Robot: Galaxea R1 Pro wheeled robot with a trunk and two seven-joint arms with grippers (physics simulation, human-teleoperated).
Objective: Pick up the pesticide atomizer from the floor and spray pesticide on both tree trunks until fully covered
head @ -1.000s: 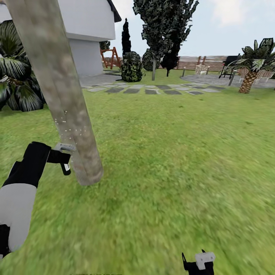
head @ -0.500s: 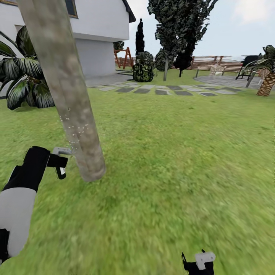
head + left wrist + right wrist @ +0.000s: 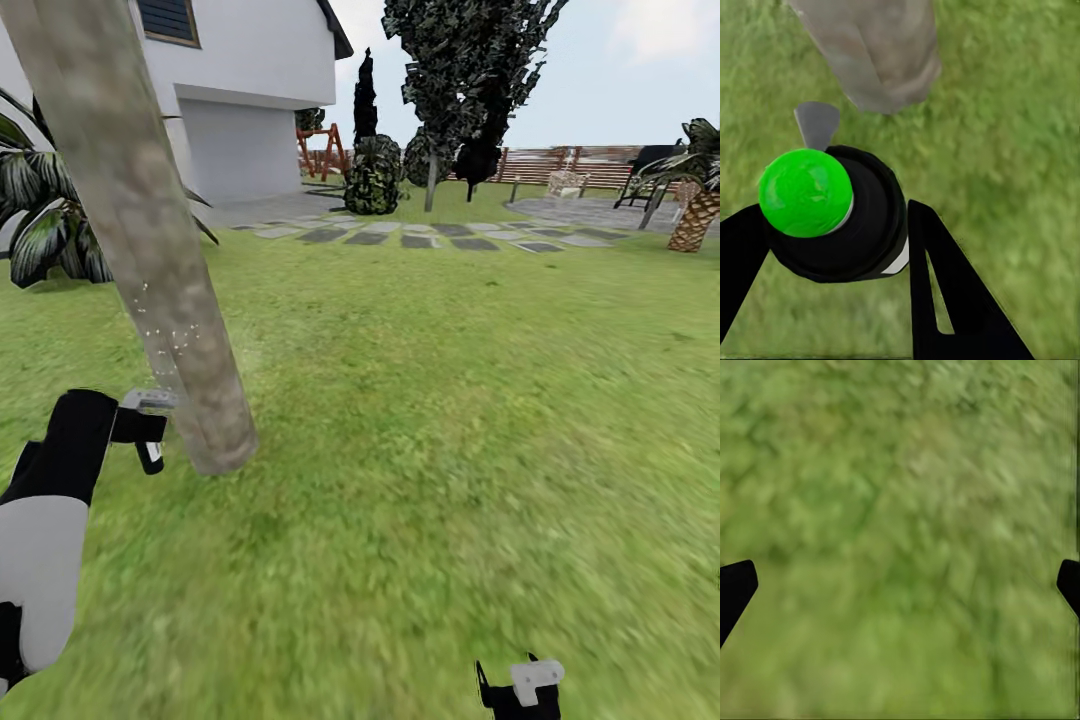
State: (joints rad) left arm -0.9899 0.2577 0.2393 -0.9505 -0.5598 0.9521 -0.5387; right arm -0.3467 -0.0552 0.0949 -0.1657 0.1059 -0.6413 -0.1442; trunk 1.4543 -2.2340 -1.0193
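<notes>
A thick pale grey-brown tree trunk (image 3: 150,240) leans across the left of the head view and meets the grass at its base (image 3: 874,52). White specks dot its bark a little above the base. My left gripper (image 3: 135,428) is shut on the pesticide atomizer (image 3: 150,400). The bottle's black top carries a bright green spot (image 3: 805,192), and its grey nozzle (image 3: 817,124) points at the foot of the trunk from close by. My right gripper (image 3: 520,688) hangs low over the lawn, with its fingertips (image 3: 735,589) spread wide and only grass between them.
Green lawn (image 3: 450,420) stretches ahead to stepping stones (image 3: 420,240), a white house (image 3: 250,110) and a slat fence (image 3: 590,165). A broad-leaf plant (image 3: 50,230) stands behind the trunk, dark shrubs and a thin-stemmed tree (image 3: 460,70) further back, and a short palm (image 3: 695,215) at far right.
The whole view has swung, so the camera moved. In the picture the trunk and my left gripper with the atomizer now sit a little further left and lower; the nozzle stays close to the trunk.
</notes>
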